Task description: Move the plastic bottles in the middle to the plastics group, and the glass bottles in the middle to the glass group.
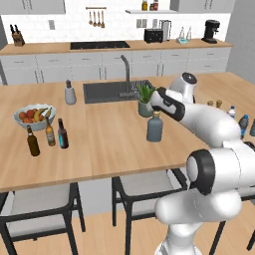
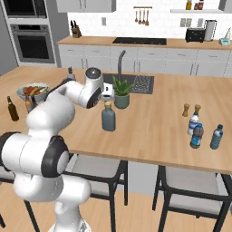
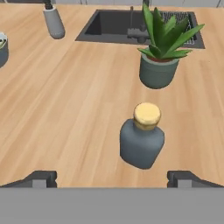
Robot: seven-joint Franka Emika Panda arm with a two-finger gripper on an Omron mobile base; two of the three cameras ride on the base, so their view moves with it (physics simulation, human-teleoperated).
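Where the hand view looks down:
Flask: the grey-blue flask (image 3: 141,146) stands upright, centre frame, corked.
Gripper: the gripper (image 3: 112,178) hangs above the flask, jaws spread wide, holding nothing.
Plant: potted plant (image 3: 160,65), upper right, beside the sink (image 3: 109,27).

grey-blue flask (image 3: 141,146), tan cork; green plant (image 3: 164,37), grey-green pot; wooden counter (image 3: 65,109)
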